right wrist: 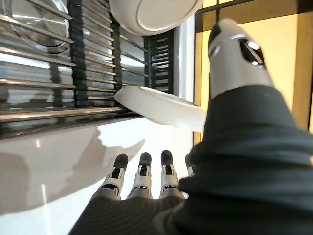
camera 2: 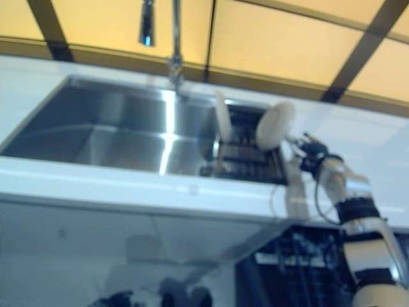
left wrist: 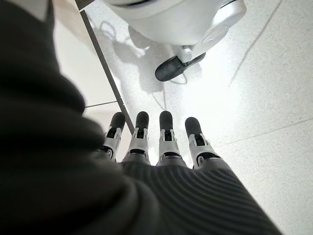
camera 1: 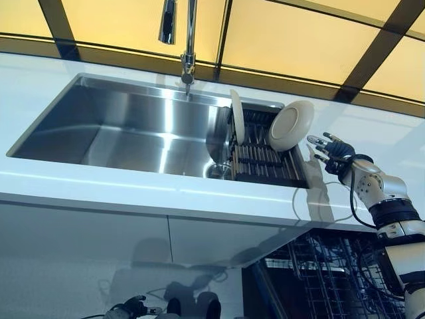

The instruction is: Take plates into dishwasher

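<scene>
Two white plates are standing in a dark drying rack (camera 1: 265, 159) at the right end of a shiny steel sink (camera 1: 133, 133). The left plate (camera 1: 237, 116) is standing up on its edge. The right plate (camera 1: 291, 125) is leaning back at the rack's right side, with its round face showing. A tall tap (camera 1: 188, 40) is rising behind the sink, and a white counter (camera 1: 133, 193) is running all around it.

The right hand (camera 1: 330, 151) is hovering over the counter just beside the right plate. Its fingers (right wrist: 142, 176) are stretched out straight and are holding nothing. In the right wrist view the plate's rim (right wrist: 161, 105) is sitting close to the fingertips, but it is not touching them.

Below the counter, at the right, the wire dishwasher rack (camera 1: 325, 272) is showing, and it is dark inside.

The left hand (left wrist: 156, 147) is hanging low over the pale floor (left wrist: 264, 98). Its fingers are straight and loose, and it is holding nothing.
</scene>
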`<state>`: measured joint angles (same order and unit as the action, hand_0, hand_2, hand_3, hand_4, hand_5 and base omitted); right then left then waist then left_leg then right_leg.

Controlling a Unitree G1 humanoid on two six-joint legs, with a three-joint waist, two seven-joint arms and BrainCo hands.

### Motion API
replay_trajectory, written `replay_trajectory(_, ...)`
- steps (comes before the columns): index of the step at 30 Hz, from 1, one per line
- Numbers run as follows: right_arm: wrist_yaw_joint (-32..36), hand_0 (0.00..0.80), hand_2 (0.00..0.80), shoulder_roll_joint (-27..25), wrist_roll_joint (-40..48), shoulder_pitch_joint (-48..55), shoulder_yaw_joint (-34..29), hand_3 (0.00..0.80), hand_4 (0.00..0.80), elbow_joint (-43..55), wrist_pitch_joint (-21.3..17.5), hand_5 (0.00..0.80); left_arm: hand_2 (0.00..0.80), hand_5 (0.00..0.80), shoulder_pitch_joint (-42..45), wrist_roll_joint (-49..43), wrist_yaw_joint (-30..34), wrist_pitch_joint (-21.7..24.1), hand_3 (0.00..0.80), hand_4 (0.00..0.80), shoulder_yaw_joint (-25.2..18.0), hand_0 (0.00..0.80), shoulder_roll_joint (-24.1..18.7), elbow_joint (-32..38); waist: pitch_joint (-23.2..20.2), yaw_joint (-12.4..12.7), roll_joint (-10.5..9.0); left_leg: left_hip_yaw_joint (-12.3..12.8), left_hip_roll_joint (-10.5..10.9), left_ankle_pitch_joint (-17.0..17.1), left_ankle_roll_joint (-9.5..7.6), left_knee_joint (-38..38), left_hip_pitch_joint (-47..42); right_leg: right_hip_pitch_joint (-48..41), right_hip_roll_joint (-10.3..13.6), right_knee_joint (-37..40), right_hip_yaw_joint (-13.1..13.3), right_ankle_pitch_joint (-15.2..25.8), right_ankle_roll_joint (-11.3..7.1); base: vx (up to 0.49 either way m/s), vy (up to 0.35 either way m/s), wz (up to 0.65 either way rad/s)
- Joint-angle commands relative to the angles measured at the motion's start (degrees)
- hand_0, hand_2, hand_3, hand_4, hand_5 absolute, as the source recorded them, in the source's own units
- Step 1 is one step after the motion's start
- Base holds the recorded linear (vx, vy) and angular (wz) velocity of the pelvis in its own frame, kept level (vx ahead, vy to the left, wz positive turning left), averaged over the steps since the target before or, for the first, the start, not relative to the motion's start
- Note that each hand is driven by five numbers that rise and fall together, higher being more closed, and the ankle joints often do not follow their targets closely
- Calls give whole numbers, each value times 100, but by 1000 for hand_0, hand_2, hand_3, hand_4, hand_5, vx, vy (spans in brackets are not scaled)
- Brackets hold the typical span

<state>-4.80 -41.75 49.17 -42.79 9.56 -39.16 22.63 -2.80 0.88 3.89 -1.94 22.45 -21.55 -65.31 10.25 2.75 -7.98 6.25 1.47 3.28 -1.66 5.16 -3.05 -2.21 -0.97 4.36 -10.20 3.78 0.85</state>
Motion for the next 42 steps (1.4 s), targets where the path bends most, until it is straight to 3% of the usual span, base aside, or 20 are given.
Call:
replay_trajectory(1,-147,0,0,-482,243,-905,28,0,0,-236,-266,0,0,0,-293,105,-47,69,0,0,259,0,-55,-112,-95,216,147,-101,137,-694,-288,-16,66,32,219,-875,-444,-740,-383,30,59,1)
replay_trajectory(15,-205,0,0,-505,376,-1153,-21,0,0,-461,-501,0,0,0,-270,137,-79,133,0,0,262,0,-77,-118,4,294,217,-133,171,-716,-349,-16,84,185,331,-1136,-558,-685,-472,23,35,0)
replay_trajectory(42,-256,0,0,-539,288,-1346,9,0,0,-776,-481,0,0,0,-79,100,-44,159,0,0,318,0,-74,-143,35,396,249,-193,186,-772,-395,-49,-94,174,378,-1348,-591,-744,-477,27,-2,1)
